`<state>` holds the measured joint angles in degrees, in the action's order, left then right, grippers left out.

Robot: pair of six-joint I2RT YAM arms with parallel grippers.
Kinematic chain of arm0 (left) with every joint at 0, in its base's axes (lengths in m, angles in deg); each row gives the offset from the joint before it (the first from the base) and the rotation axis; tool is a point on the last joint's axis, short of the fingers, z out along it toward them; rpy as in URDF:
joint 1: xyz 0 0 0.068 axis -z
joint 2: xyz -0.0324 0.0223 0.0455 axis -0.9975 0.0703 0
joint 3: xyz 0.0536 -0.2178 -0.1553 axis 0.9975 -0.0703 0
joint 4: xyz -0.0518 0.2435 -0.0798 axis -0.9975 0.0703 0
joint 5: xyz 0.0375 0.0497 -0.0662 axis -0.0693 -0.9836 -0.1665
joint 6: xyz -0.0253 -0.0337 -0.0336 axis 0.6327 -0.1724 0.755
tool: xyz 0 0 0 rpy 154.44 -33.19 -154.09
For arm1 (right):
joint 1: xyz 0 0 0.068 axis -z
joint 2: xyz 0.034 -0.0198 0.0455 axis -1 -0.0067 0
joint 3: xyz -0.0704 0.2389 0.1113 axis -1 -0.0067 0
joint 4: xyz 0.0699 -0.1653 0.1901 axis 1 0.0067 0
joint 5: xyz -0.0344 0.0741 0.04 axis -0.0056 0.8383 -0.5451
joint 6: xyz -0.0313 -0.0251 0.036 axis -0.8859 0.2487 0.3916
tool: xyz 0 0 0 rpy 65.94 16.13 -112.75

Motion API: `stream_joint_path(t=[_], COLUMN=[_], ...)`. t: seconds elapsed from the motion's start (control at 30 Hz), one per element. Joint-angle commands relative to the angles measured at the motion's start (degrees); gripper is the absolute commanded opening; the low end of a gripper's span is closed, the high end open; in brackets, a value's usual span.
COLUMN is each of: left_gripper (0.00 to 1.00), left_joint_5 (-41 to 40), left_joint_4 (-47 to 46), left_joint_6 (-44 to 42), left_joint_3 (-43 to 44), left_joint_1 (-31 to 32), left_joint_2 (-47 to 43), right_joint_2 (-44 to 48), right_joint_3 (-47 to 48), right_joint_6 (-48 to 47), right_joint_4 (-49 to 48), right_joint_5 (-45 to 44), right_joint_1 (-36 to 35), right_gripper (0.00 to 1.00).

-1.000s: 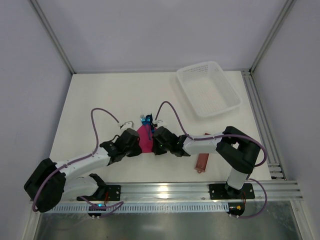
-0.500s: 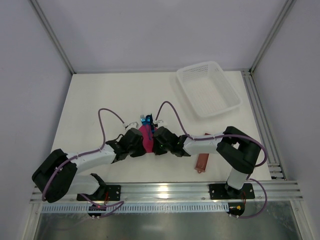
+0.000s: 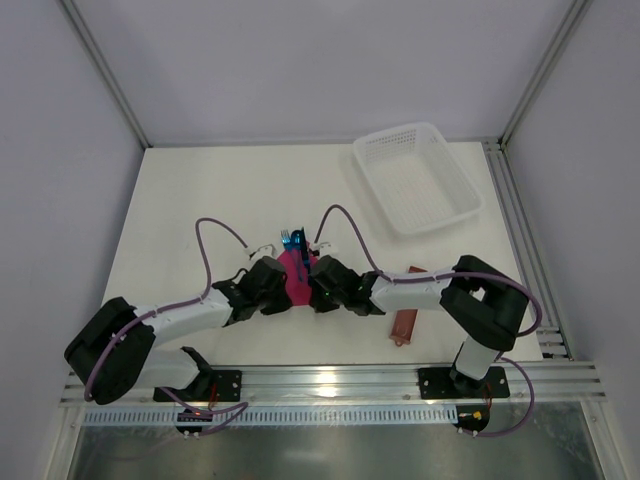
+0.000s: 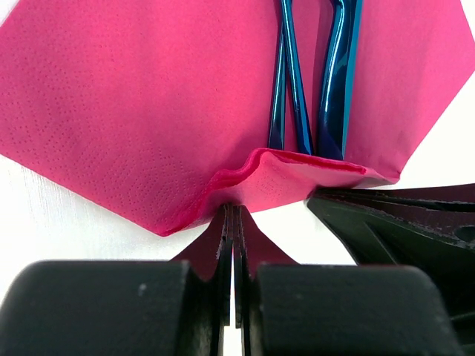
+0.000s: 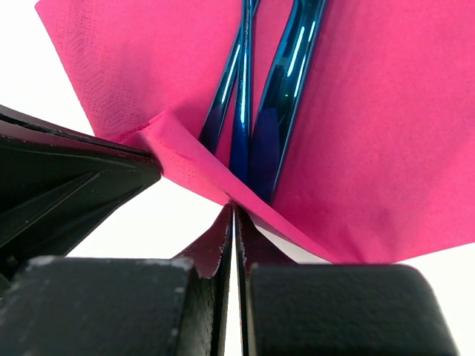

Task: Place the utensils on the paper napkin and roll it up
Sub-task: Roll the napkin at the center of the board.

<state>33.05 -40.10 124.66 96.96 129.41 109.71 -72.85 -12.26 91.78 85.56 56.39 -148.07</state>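
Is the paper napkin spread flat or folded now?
Partly folded: left gripper and right gripper pinch the paper napkin, its near edge curled over the utensils; the rest lies spread.

Bright, even, diffuse light from overhead; tabletop (image 4: 44, 215) is almost blown-out white in both wrist views. Shadows are soft, darkest right at the fingers (image 4: 225, 259). Their near ends are slightly blurred; paper napkin (image 4: 133, 111) emboss just beyond the tips is sharp. Specular streaks run along the utensils (image 4: 335, 81) ahead. Top view leans at its edges.
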Motion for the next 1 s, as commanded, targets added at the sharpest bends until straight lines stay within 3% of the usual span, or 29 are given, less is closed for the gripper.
stream_joint_path(t=[0.0,0.97], left_gripper=[0.00,0.00], left_joint_5=[-3.1,-4.4], left_joint_4=[2.6,5.6], left_joint_6=[0.5,1.4], left_joint_3=[-0.3,1.0], left_joint_1=[0.1,0.2], left_joint_2=[-0.3,0.5], right_joint_2=[2.5,7.1], right_joint_3=[-0.8,-5.5], right_joint_6=[-0.5,-2.1], right_joint_4=[1.8,1.8], right_joint_5=[-2.9,-3.5], right_joint_1=[0.1,5.1], right_gripper=[0.04,0.04])
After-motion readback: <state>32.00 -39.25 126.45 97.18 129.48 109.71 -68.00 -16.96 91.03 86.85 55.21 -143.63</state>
